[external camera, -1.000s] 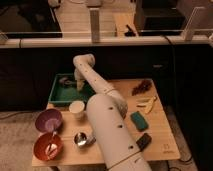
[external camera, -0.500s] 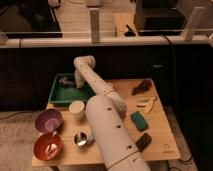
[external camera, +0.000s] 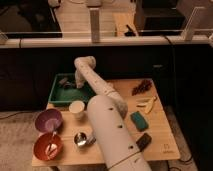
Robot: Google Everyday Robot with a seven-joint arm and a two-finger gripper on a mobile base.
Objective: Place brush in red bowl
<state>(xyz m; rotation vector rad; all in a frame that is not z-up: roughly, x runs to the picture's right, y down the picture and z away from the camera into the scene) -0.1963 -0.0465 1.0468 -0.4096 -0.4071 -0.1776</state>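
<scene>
The red bowl [external camera: 48,146] stands at the table's front left corner with a small pale item inside it. My gripper [external camera: 65,83] is at the end of the long white arm [external camera: 100,95], reaching down into the back part of the green tray [external camera: 75,96]. A dark shape sits right at the gripper inside the tray. I cannot tell the brush apart from the gripper there. The gripper is far from the red bowl, at the back of the table.
A purple bowl [external camera: 48,120] stands just behind the red bowl. A white cup [external camera: 76,109] and a small steel cup [external camera: 81,139] stand beside the arm. A green sponge [external camera: 138,119], a black block [external camera: 144,141], a banana [external camera: 146,104] and a dark red bunch [external camera: 141,87] lie on the right.
The gripper has stayed in the back of the green tray, shifting only slightly. Nothing else on the table has moved.
</scene>
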